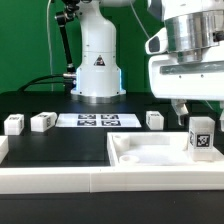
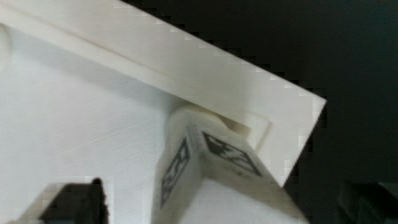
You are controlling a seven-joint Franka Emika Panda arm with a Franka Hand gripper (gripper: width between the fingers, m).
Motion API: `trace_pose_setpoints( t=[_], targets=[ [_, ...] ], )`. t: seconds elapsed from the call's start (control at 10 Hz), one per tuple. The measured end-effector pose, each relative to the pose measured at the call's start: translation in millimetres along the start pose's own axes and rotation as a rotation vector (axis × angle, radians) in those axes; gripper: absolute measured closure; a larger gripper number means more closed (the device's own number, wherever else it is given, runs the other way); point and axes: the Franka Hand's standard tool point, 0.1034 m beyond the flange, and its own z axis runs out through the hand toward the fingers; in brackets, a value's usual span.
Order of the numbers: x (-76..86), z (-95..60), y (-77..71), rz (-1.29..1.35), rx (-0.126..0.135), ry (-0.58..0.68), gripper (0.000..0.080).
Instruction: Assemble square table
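The square table's white slab [image 1: 150, 156] lies at the front right, its raised rim facing up. One tagged white leg [image 1: 201, 136] stands upright in the slab's corner on the exterior view's right. My gripper [image 1: 200, 106] hovers just above this leg and is open. In the wrist view the leg [image 2: 214, 165] rises from the slab's corner [image 2: 80, 110] between my dark fingertips [image 2: 79, 203], with a gap at each side, so nothing is held. Three more legs [image 1: 13, 124] [image 1: 42, 122] [image 1: 154, 119] lie loose on the black table behind the slab.
The marker board [image 1: 97, 120] lies flat in front of the arm's white base [image 1: 97, 60]. A long white border wall [image 1: 90, 182] runs along the front edge. Black cables hang at the back left.
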Motion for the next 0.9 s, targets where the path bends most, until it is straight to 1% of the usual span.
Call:
trace_pose_setpoints(
  t=[0.3, 0.5, 0.7, 0.8, 0.9],
  targets=[
    [-1.9, 0.1, -0.4, -0.292, -0.009, 0.001, 0.015],
    [-0.8, -1.5, -1.3, -0.529, -0.041, 0.002, 0.015],
    [2.3, -2.7, -2.4, -0.683, -0.06, -0.009, 0.015],
    [2.6, -3.2, -2.7, -0.77, -0.076, -0.011, 0.015],
    [3.9, -2.9, -2.3, -0.842, -0.075, -0.011, 0.015]
  ],
)
